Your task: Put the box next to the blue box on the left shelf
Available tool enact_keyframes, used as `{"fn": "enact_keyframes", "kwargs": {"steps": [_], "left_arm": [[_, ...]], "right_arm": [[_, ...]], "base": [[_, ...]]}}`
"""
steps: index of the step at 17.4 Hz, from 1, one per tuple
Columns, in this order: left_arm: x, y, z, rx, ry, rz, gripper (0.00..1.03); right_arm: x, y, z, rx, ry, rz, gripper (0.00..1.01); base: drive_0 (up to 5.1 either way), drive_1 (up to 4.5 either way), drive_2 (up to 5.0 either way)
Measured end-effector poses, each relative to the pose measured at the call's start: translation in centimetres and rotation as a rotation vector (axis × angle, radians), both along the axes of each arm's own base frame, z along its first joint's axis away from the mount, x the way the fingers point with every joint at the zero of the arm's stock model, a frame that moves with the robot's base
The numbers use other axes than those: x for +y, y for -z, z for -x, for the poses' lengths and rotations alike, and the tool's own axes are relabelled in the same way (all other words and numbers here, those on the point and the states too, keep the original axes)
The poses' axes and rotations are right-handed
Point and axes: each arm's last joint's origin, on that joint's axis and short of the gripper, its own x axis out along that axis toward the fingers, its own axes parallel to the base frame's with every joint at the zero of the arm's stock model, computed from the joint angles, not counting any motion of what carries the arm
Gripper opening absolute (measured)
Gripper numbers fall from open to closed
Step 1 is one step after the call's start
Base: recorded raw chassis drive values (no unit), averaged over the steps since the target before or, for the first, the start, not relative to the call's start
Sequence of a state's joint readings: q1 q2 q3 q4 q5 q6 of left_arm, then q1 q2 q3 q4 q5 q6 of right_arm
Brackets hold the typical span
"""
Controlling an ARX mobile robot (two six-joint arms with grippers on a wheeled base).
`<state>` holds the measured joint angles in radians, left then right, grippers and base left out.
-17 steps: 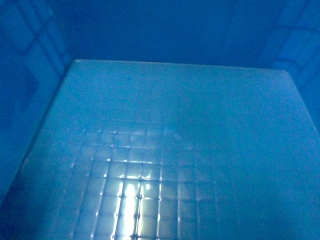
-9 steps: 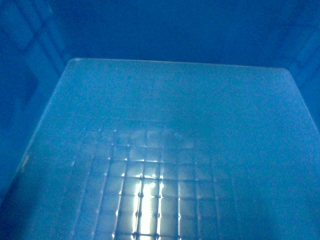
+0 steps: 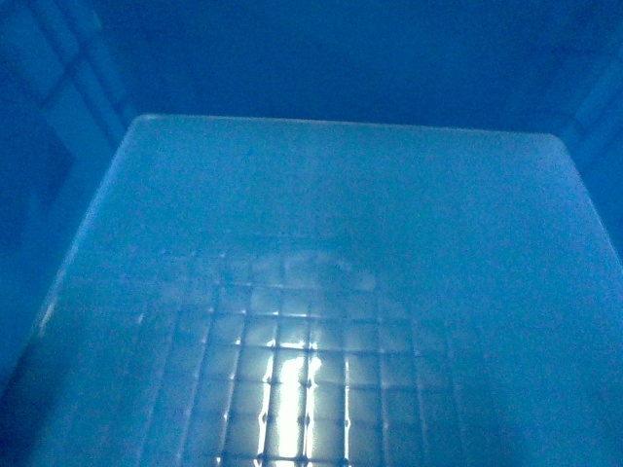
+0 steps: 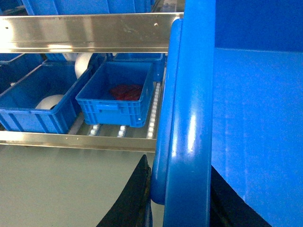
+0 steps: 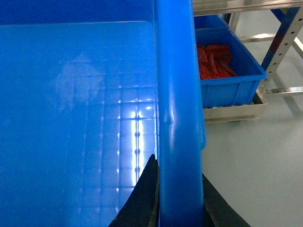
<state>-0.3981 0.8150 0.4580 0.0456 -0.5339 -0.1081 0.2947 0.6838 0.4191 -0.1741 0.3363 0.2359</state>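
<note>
Crate up and filling the head view!
The box sits clamped by its rim at both sides, left gripper and right gripper each pinching it; floor glare has drifted right; shelf ahead holds a smaller blue bin.

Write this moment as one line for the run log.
carry | box held on both rims | left gripper shut | right gripper shut | shelf ahead | not placed
</note>
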Motion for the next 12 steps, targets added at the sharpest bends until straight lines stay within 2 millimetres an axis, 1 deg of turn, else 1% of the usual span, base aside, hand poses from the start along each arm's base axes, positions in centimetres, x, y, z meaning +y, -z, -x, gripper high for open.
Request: {"fn": "enact_keyframes", "kwargs": {"steps": [12], "left_arm": [[0.00,0.00,0.00,0.000,0.000,0.000,0.20]], "right_arm": [[0.00,0.00,0.00,0.000,0.000,0.000,0.09]], "base": [[0.0,0.00,0.0]]}}
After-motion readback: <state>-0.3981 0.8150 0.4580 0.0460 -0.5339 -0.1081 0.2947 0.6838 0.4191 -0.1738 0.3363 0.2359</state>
